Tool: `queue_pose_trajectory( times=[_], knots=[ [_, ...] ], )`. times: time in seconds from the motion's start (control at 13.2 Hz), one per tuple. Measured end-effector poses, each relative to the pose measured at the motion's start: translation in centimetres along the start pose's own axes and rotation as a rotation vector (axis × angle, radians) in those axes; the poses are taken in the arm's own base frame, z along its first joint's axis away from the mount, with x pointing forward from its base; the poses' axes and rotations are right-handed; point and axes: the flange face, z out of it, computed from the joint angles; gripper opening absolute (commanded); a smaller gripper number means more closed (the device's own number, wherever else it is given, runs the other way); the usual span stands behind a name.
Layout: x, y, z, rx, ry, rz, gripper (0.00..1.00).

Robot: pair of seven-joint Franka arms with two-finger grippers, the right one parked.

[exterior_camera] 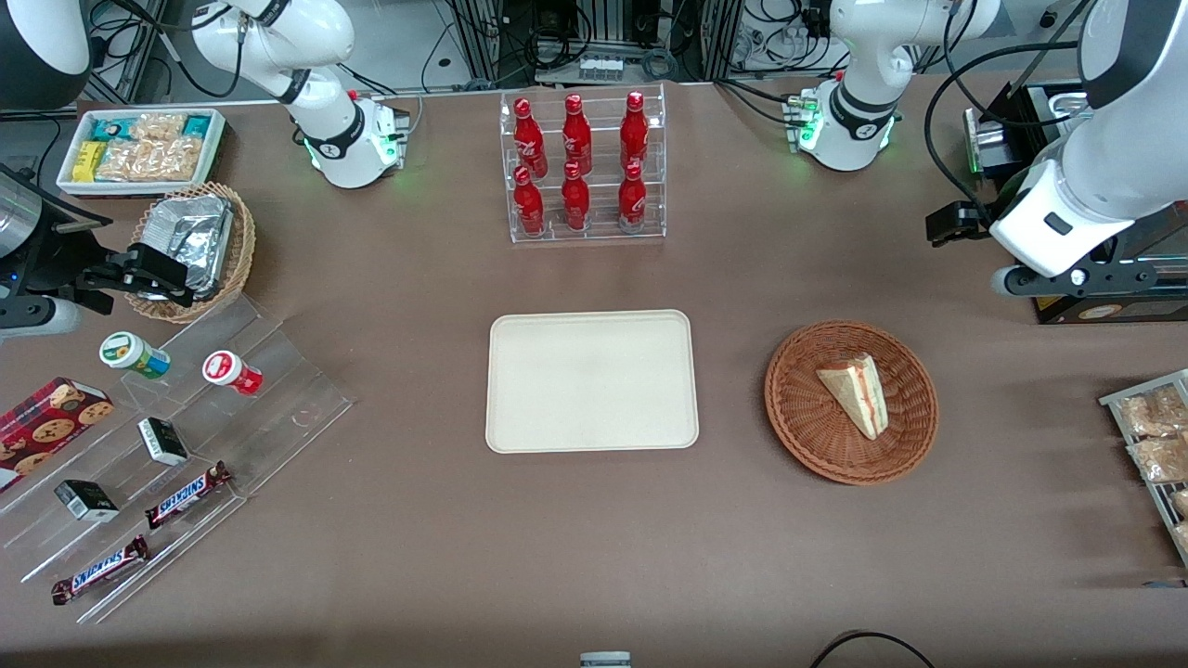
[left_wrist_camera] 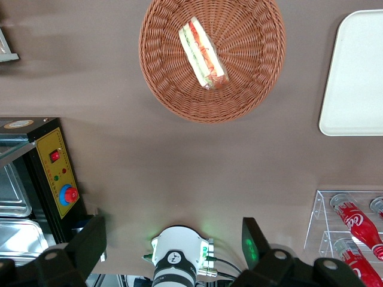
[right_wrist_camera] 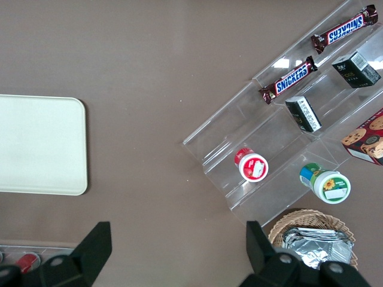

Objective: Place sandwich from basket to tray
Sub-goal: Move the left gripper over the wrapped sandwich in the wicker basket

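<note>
The sandwich [exterior_camera: 858,394], a pale wedge with red and green filling, lies in the reddish-brown wicker basket [exterior_camera: 807,436]. The cream tray [exterior_camera: 591,380] lies flat beside the basket, toward the parked arm's end, with nothing on it. My left gripper [exterior_camera: 949,225] hangs above the table, farther from the front camera than the basket and toward the working arm's end. It is open and empty. The left wrist view shows its gripper [left_wrist_camera: 172,245] with both fingers wide apart, well away from the sandwich [left_wrist_camera: 202,52], the basket [left_wrist_camera: 179,101] and the tray's edge [left_wrist_camera: 359,72].
A clear rack of red bottles [exterior_camera: 583,167] stands farther from the front camera than the tray. A black control box [left_wrist_camera: 57,173] and a wire rack of snack packets [exterior_camera: 1155,436] sit at the working arm's end. An acrylic stand with snacks [exterior_camera: 186,436] is at the parked arm's end.
</note>
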Motion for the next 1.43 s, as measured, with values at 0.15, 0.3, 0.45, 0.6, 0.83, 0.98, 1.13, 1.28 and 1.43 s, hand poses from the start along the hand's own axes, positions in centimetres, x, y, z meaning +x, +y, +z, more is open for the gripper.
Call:
queue_pose_trajectory(
  times=[0.15,0.3,0.45,0.6,0.83,0.98,1.13,1.28,1.43],
  knots=[
    [0.0,0.0,0.0,0.0,0.002,0.0,1.0],
    [0.1,0.0,-0.1,-0.001,0.008,-0.001,1.0],
    [0.4,-0.1,0.5,0.004,0.007,-0.004,1.0],
    [1.0,-0.1,2.5,0.015,0.028,-0.006,1.0],
    [0.8,0.4,7.3,0.019,0.084,-0.003,1.0],
    [0.9,0.7,9.7,0.013,0.13,-0.028,1.0],
    [1.3,0.9,12.3,0.004,0.17,-0.06,1.0],
    [1.9,1.2,14.9,-0.018,0.213,-0.165,1.0],
    [2.2,1.4,17.5,-0.04,0.24,-0.265,1.0]
  ],
)
